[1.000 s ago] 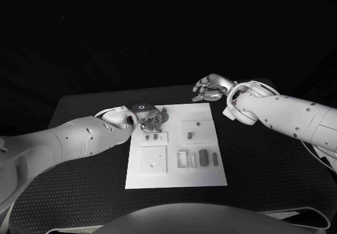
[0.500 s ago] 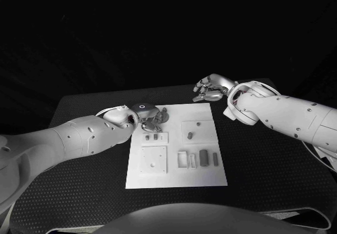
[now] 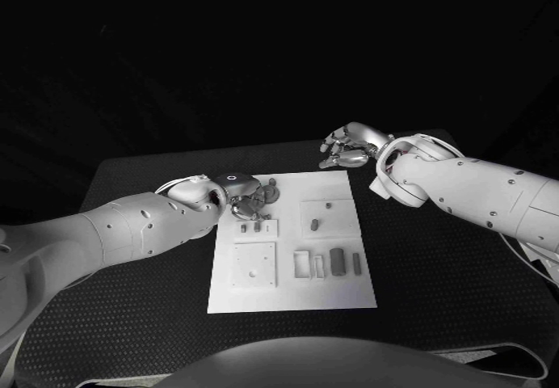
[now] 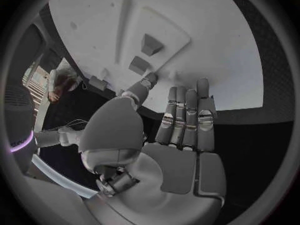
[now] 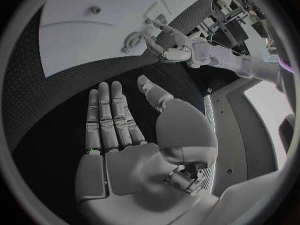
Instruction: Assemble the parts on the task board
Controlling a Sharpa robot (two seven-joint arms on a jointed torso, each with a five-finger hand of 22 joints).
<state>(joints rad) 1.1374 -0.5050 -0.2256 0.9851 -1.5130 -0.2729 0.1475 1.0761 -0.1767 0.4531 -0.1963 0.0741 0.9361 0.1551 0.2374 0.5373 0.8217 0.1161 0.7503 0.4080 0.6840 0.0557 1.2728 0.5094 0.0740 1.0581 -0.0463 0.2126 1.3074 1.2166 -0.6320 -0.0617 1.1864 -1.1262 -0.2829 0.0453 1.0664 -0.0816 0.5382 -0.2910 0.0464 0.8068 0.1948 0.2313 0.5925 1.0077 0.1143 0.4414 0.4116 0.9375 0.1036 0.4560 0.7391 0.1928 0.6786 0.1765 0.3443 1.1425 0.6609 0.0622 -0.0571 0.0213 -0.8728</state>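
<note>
**A:** Where are the parts now, and what are the hands doing?

**B:** The task board [image 3: 292, 275] lies flat in the middle of the black table [image 3: 140, 323]. The small grey parts [image 3: 338, 260] rest on it: some in a row near the right side, two small ones [image 3: 250, 228] on a raised panel at the left. The left hand [image 3: 247, 198] hangs over the far left corner of the board. From its wrist view the fingers [image 4: 186, 116] are straight and side by side, the thumb reaches toward the board's edge, and it holds nothing. The right hand [image 3: 350, 145] is beyond the far right corner, over the table, also spread flat and empty [image 5: 119, 135].

**A:** How will such a part handle, do you think?

**B:** I judge them light and stiff, like moulded plastic or metal, and rather smooth. So they can slip or tip if pushed from one side only. A pinch between thumb and one fingertip, across the narrow sides and near the middle, seems safest.

**A:** And which way do they point?

**B:** The dark oblong part in the row lies flat with its long axis running from the robot toward the far edge, parallel to the board's long sides. Its neighbours lie the same way. The two small ones on the left panel are too small to tell.
</note>
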